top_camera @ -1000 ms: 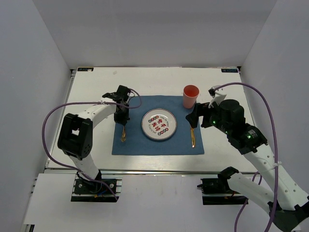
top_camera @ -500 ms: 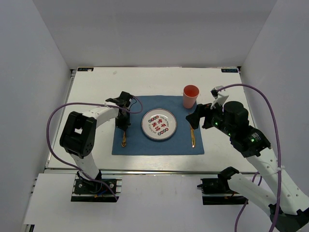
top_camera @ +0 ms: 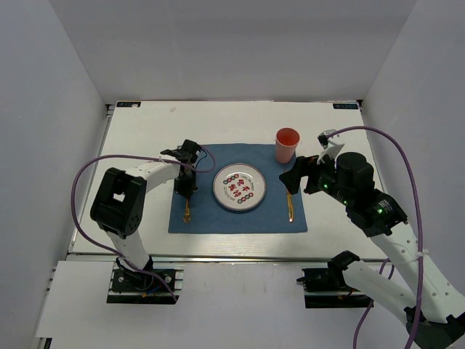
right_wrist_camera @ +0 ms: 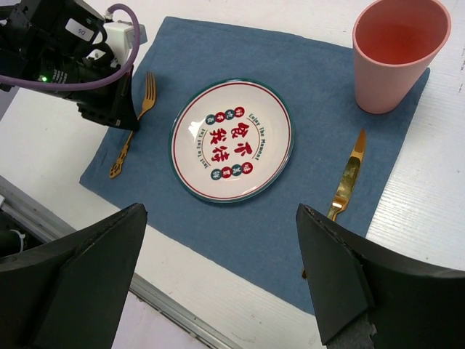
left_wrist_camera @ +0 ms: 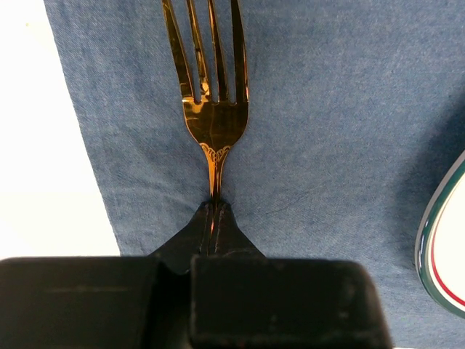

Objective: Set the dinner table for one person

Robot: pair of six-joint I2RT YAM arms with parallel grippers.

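The white dinner table (top_camera: 134,142) carries a blue cloth placemat (top_camera: 240,219). On the mat are a patterned plate (top_camera: 239,187), a gold knife (top_camera: 291,207) to its right and a gold fork (top_camera: 187,211) to its left. A pink cup (top_camera: 287,145) stands at the mat's far right corner. My left gripper (top_camera: 186,193) is shut on the fork's handle, low over the mat. In the left wrist view (left_wrist_camera: 214,211) the fork (left_wrist_camera: 214,120) points away, tines over the cloth. My right gripper (top_camera: 293,179) hangs open and empty above the knife, and is open in its own view (right_wrist_camera: 225,291).
The right wrist view shows the plate (right_wrist_camera: 232,139), cup (right_wrist_camera: 398,51), knife (right_wrist_camera: 347,178), fork (right_wrist_camera: 147,93) and the left gripper (right_wrist_camera: 109,109). The table's metal front rail (top_camera: 240,256) runs along the near edge. White walls enclose the table on three sides.
My left gripper has moved down and a little toward the near edge with the fork. My right gripper held still.
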